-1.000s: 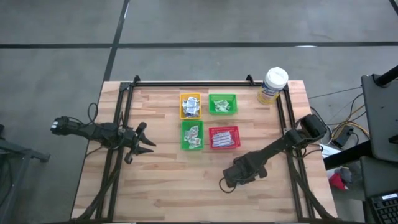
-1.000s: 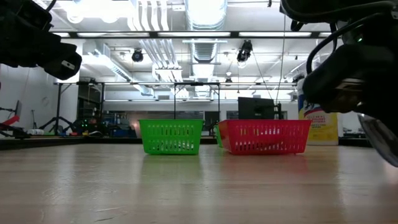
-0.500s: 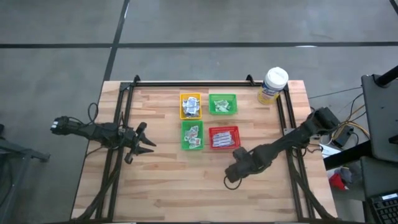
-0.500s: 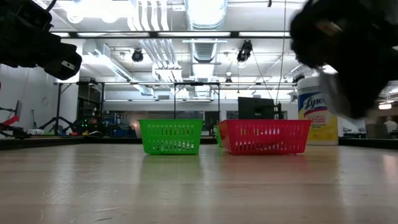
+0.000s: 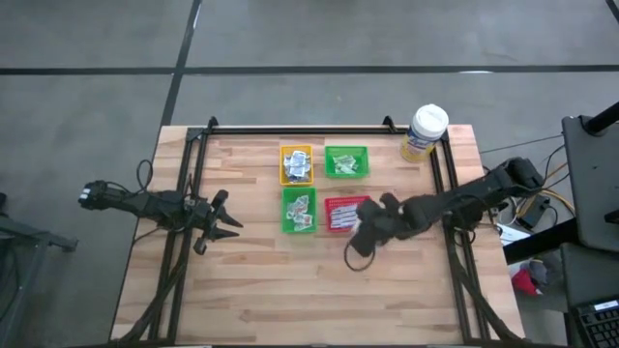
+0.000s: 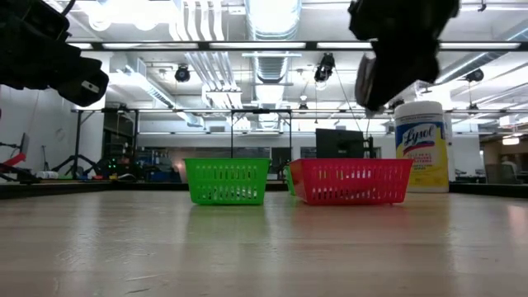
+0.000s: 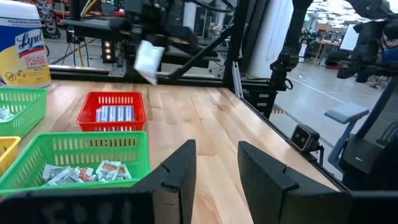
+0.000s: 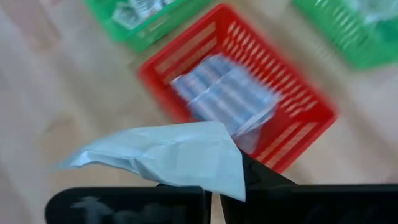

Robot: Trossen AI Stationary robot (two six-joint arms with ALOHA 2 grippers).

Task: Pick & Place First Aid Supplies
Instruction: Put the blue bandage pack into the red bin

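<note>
First-aid packet, a crumpled white-grey sachet (image 8: 180, 155), hangs clenched in the right gripper (image 8: 214, 196) jaws above the red plastic tray (image 8: 298, 130) (seemingly holding blue-white pads); it should centre low before releasing. Left gripper (image 7: 214, 168) waits, jaws parted.

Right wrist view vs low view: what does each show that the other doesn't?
Only the right wrist view: the white packet pinched in the right gripper, and the blue-and-white pads lying inside the red tray below it.

Only the low view: the yellow canister behind the trays, the left arm raised at the side, and the room beyond the table. The trays' contents are hidden there.

Both: the red tray, a green tray beside it, and the wooden table.
</note>
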